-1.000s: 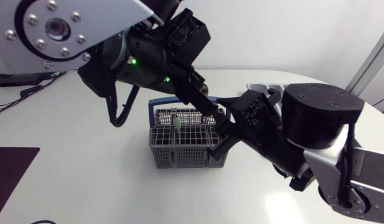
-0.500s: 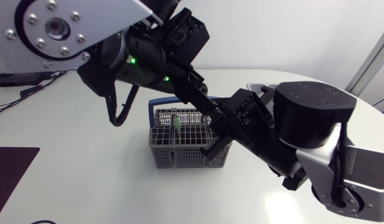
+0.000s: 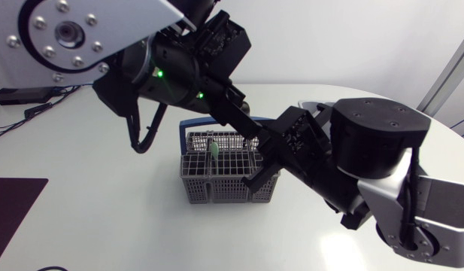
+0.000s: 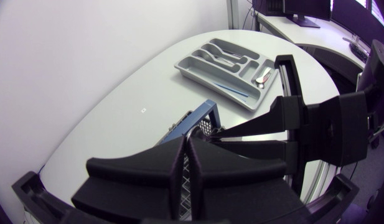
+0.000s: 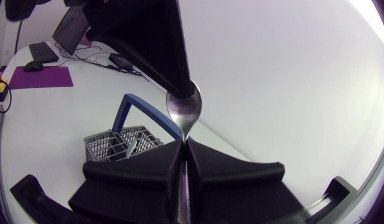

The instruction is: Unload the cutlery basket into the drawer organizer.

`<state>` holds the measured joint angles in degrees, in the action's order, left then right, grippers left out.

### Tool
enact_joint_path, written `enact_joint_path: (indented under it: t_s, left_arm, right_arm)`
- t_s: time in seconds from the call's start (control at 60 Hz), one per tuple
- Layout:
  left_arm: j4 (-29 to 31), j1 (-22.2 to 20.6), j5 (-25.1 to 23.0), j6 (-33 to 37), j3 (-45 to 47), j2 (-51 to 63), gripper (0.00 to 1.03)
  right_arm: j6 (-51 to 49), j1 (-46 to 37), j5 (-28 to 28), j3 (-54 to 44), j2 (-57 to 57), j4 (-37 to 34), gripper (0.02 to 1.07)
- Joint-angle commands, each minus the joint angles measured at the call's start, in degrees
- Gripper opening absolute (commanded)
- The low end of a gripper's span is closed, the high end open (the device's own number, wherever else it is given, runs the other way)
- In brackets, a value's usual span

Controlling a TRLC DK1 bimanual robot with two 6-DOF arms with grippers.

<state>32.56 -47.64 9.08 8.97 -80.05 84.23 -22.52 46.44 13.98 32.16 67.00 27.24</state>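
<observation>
Two grippers and one spoon, meeting in mid-air above the basket.

Head view.
- The left gripper (image 3: pixel 253 134) comes in from the left, its matte black wedge fingers angled down over the cutlery basket (image 3: pixel 216 184).
- The basket is a grey plastic grid with a blue handle (image 3: pixel 185 129), standing on the white table (image 3: pixel 104 211).
- The right gripper (image 3: pixel 263 154) sits tip to tip with the left one, just above the basket's right end.
- A green-handled utensil (image 3: pixel 213 147) stands upright in a front compartment.
- The drawer organizer (image 3: pixel 313 105) is mostly hidden behind my right arm (image 3: pixel 382 143).

Left wrist view.
- My left fingers (image 4: pixel 135 171) are pressed together with a sliver of bright metal at their tips. I judge them pinched on the spoon's bowl end.
- The drawer organizer (image 4: pixel 207 86) is a grey moulded tray well beyond the basket, with cutlery pieces (image 4: pixel 224 53) lying in its slots.

Right wrist view.
- The spoon (image 5: pixel 184 112) is polished steel with a smooth oval bowl.
- Its neck is clamped between my right fingers (image 5: pixel 229 171), and the bowl's tip meets the left gripper (image 5: pixel 179 81).

Handling note: smooth steel slips, so one hand should let go only once the other's hold is firm. The spoon should then be carried level to its slot.
</observation>
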Motion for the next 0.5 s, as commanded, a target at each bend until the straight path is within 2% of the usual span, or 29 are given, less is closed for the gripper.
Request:
enact_joint_path:
  t_s: [0.0,0.117,0.167,0.233,0.35,0.483]
  left_arm:
    - [-0.7,-0.4,-0.5,-0.8,-1.2,0.2,0.1]
    - [-2.2,-0.4,-0.6,-0.7,-1.6,-0.8,0.37]
    - [-2.8,-0.4,-0.6,-0.6,-2.0,-1.3,0.54]
    - [-4.1,0.1,-0.6,-0.4,-2.2,-2.1,0.66]
    - [-4.5,1.3,-0.6,-0.1,-3.1,-3.7,0.77]
    - [-4.4,3.7,-0.6,1.0,-3.8,-5.3,0.79]
  right_arm:
    - [-0.9,0.5,-0.8,0.3,0.4,0.1,0.09]
    - [-0.9,0.4,-1.5,-0.2,-0.1,-0.4,0.09]
    - [-0.8,0.3,-2.5,-0.5,-0.6,-1.2,0.09]
    - [-0.8,0.1,-4.0,-1.3,-1.7,-2.0,0.09]
    - [-0.8,-1.9,-7.5,-2.7,-4.4,-4.7,0.09]
    - [-0.9,-7.9,-15.3,-4.3,-8.7,-9.1,0.09]
